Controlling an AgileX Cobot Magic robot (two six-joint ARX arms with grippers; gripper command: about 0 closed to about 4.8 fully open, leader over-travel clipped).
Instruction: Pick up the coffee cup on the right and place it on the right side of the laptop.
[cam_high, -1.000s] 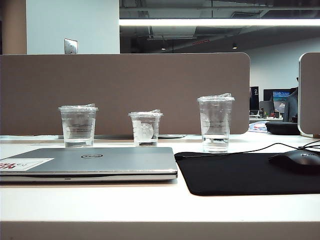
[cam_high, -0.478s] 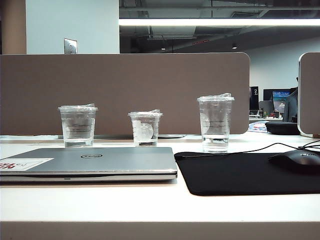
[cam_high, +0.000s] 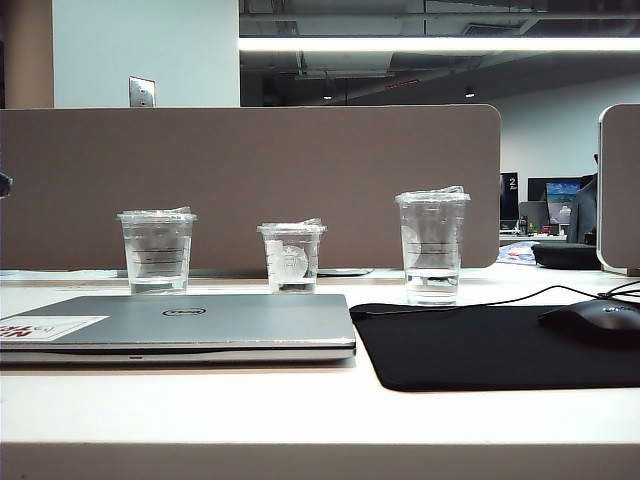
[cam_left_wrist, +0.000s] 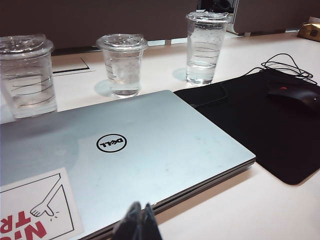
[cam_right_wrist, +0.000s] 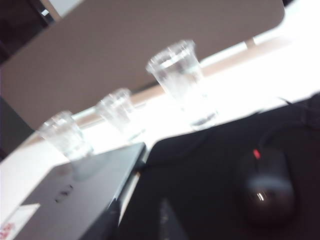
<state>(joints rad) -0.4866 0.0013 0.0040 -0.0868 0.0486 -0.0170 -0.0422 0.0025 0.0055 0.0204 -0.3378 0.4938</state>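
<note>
The coffee cup (cam_high: 432, 247) is the tallest clear lidded cup. It stands upright at the mouse pad's far edge, to the right of the laptop (cam_high: 180, 325), with a little clear liquid in it. It also shows in both wrist views, coffee cup (cam_left_wrist: 204, 47) and coffee cup (cam_right_wrist: 182, 82). The silver laptop (cam_left_wrist: 130, 155) lies closed. My left gripper (cam_left_wrist: 137, 222) hovers shut over the laptop's front edge, far from the cup. My right gripper (cam_right_wrist: 167, 220) is outside the exterior view, well short of the cup. Nothing is held.
Two shorter clear cups (cam_high: 156, 250) (cam_high: 291, 257) stand behind the laptop. A black mouse pad (cam_high: 500, 345) carries a wired mouse (cam_high: 595, 322) at the right. A brown partition (cam_high: 250, 185) closes the desk's back. A dark part (cam_high: 3, 183) pokes in at the left edge.
A small dark part has come into view at the exterior view's left edge. The cups, laptop and mouse have not moved.
</note>
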